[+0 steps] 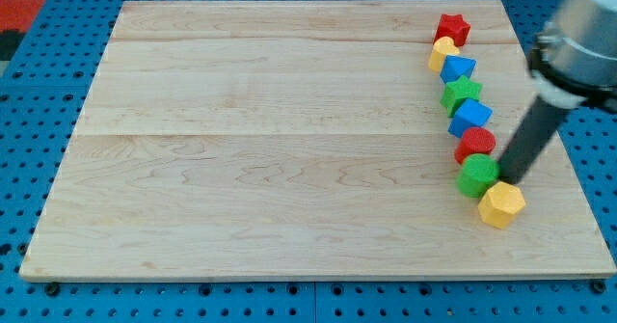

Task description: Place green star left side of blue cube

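The green star (462,94) lies in a slanted column of blocks near the view's right edge of the wooden board (289,140). The blue cube (470,117) touches it just below and to the right. My tip (502,179) sits lower down, between the green round block (477,176) and the yellow hexagon (501,204), right of the red round block (475,145). The tip is well below the green star and the blue cube.
Above the star, the column holds a blue triangular block (459,69), a yellow block (443,51) and a red star (452,28). The board's right edge (569,149) is close to the column. A blue pegboard (29,121) surrounds the board.
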Robot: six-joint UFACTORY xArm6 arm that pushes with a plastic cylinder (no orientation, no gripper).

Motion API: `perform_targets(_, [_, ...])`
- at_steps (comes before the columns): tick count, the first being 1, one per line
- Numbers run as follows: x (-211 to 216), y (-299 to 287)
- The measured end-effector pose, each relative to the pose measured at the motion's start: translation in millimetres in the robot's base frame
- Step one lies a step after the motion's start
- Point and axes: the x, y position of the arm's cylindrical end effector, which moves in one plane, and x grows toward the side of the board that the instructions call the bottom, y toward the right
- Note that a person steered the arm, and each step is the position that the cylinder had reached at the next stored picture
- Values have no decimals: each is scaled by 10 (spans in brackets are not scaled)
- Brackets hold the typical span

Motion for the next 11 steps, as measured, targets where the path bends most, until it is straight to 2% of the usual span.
perform_targets(1, [0, -750])
perform_targets(2, [-19, 16])
perform_targets(3, [-151, 1050])
perform_targets(4, [-714, 1168])
perform_targets(5, [-1294, 775])
perform_targets(6, [-1358, 63])
perform_targets(8, [-1095, -1031])
perform_targets(9, [-741, -1033])
perform_targets(10, [-894, -1083])
perform_targets(11, [-1070, -479])
